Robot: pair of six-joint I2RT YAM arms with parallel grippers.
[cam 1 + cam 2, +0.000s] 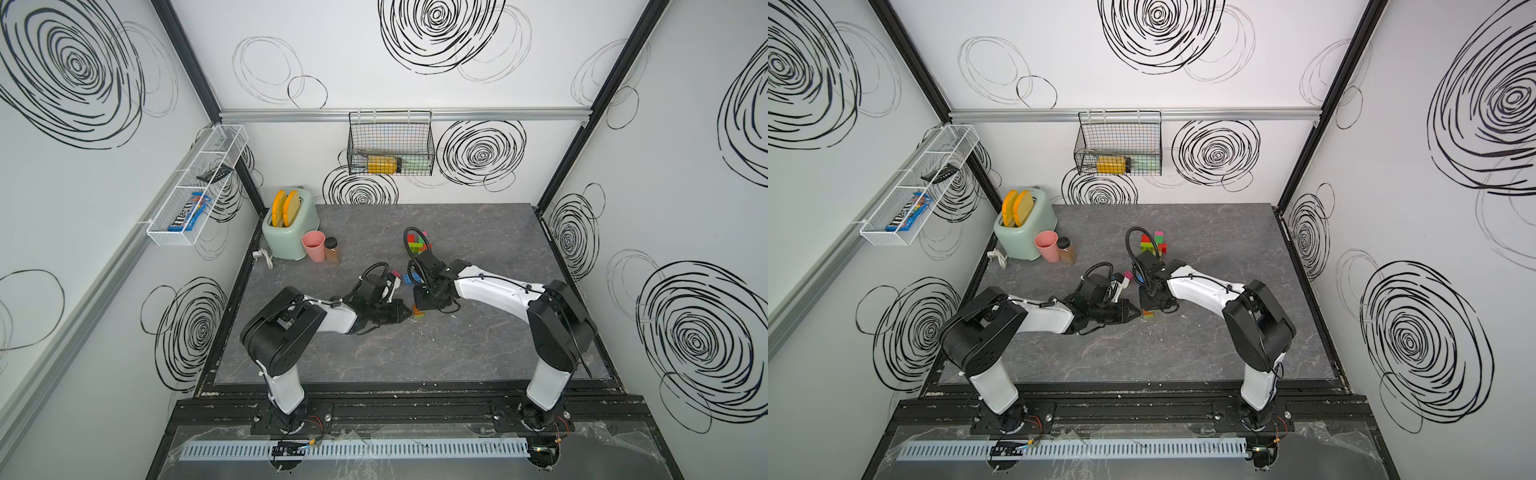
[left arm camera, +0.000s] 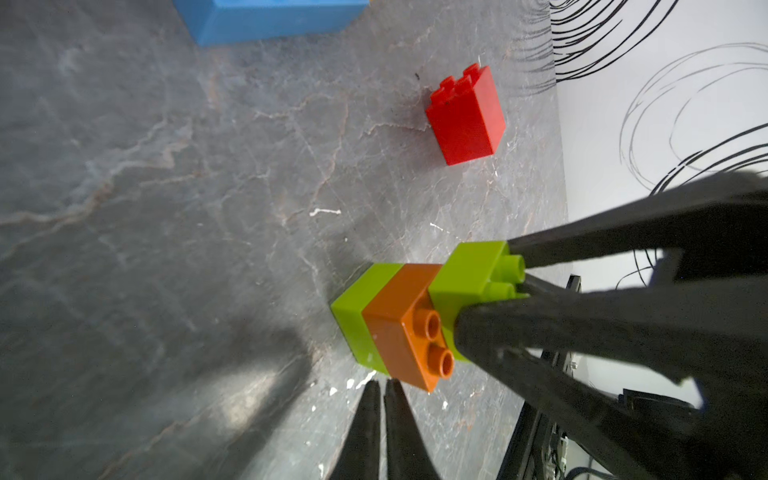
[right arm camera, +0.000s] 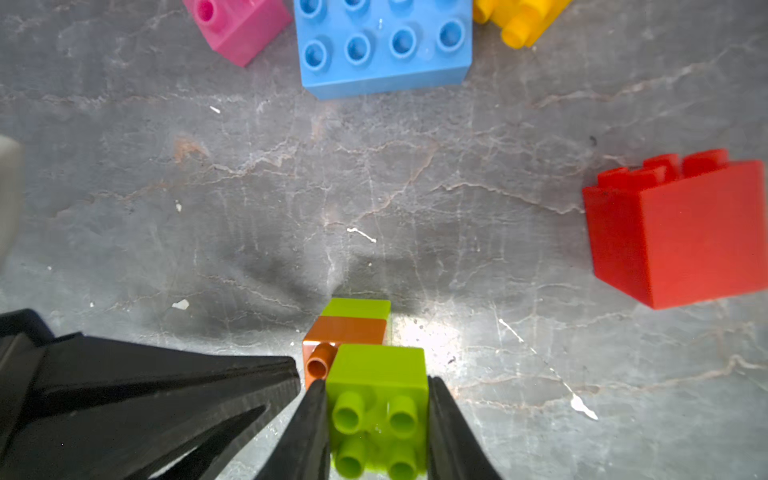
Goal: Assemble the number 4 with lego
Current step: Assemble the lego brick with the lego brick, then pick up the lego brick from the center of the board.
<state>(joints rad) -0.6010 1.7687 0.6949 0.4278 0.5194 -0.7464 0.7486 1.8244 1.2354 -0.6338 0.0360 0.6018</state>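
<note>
Two claws: right gripper [image 3: 376, 384] clamps top lime brick [image 2: 465, 278]; left gripper [image 2: 382, 386] pinched closed, empty, tips just beside orange brick [image 2: 399, 320].
Stack [image 1: 419, 312]: orange brick, then bottom lime brick [image 2: 353, 320], beneath; upright on table [image 2: 166, 208].
Loose: red brick [image 2: 465, 116] near; blue brick [image 3: 382, 50] farther.

Left tool [image 1: 1134, 314] and right tool [image 1: 1150, 308] close together at a lime-and-orange lego stack [image 1: 1148, 314] on the grey table [image 1: 1183, 353].

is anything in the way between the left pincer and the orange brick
Nothing visible. The shut left pincer is right next to the orange brick. The right pincer grips the lime brick on top.
</note>
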